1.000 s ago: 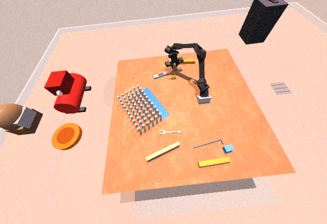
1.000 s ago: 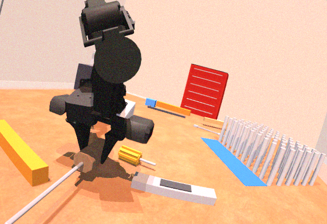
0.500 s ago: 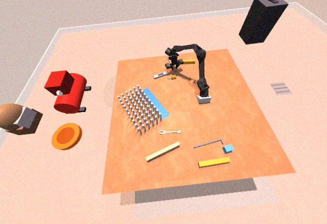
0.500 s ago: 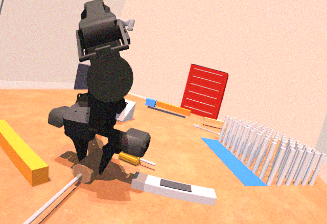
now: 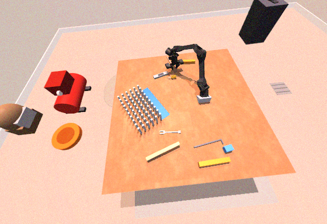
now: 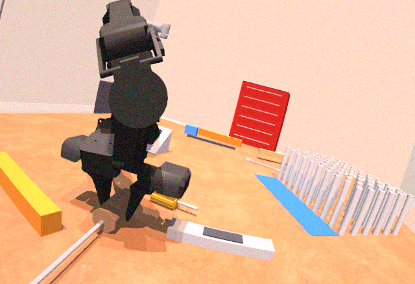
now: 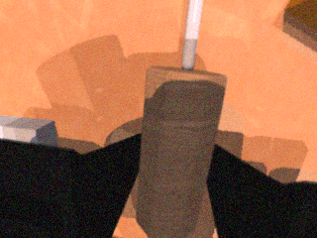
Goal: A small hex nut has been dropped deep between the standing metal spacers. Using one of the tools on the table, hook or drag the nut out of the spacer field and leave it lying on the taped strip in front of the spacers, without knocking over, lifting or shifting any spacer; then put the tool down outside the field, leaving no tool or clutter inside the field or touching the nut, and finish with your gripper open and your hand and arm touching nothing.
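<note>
My gripper (image 5: 174, 68) (image 6: 115, 211) (image 7: 174, 145) is shut on the brown wooden handle (image 6: 105, 220) (image 7: 183, 106) of a thin-rod tool. The handle is low over the table; whether it touches is unclear. Its pale rod (image 6: 67, 254) (image 7: 193, 22) runs out past the lower left edge of the exterior view; its tip is hidden there. The spacers (image 5: 160, 116) (image 6: 351, 207) stand upright in rows, away from the gripper. The blue taped strip (image 5: 164, 112) (image 6: 294, 209) lies along them. I cannot make out the nut. A forked tool (image 5: 172, 132) and a dark bent rod (image 5: 208, 143) (image 6: 211, 141) lie apart.
Beside the gripper are a pale box with a dark panel (image 5: 158, 75) (image 6: 190, 237), a yellow screwdriver (image 5: 173, 76) (image 6: 163, 200) and a yellow bar (image 5: 188, 61) (image 6: 30, 200). Farther off lie a cream bar (image 5: 162, 151), another yellow bar (image 5: 214, 162) and a blue block (image 5: 228, 148) (image 6: 191, 129).
</note>
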Tool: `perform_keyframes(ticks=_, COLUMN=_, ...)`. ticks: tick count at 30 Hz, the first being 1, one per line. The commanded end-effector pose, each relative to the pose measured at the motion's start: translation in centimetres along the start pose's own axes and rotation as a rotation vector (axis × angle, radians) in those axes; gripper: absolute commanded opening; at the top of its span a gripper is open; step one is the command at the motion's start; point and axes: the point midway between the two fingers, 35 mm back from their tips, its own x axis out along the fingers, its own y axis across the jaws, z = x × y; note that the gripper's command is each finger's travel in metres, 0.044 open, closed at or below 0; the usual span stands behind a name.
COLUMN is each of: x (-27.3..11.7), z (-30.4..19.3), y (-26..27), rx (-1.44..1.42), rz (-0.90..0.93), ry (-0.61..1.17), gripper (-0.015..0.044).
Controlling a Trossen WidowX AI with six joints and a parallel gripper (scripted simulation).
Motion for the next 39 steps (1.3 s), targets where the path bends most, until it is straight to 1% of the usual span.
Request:
perform_keyframes(ticks=1, x=0.0, z=0.0, y=0.0, rx=0.000, rz=0.000, ry=0.001, gripper=0.0184)
perform_keyframes(ticks=11, x=0.0, z=0.0, y=0.0, rx=0.000, rz=0.000, ry=0.001, gripper=0.0440)
perform_keyframes(ticks=13, x=-0.9, z=0.1, y=0.1, rx=0.000, rz=0.000, ry=0.002, gripper=0.0440)
perform_keyframes(ticks=16, x=-4.9, z=0.1, y=0.2, rx=0.001, rz=0.001, ry=0.004, gripper=0.0440)
perform_keyframes(ticks=18, x=-6.7, z=0.1, y=0.0, rx=0.001, rz=0.001, ry=0.004, gripper=0.0440)
perform_keyframes(ticks=39, x=-6.9, z=0.0, y=0.0, rx=0.000, rz=0.002, ry=0.004, gripper=0.0440)
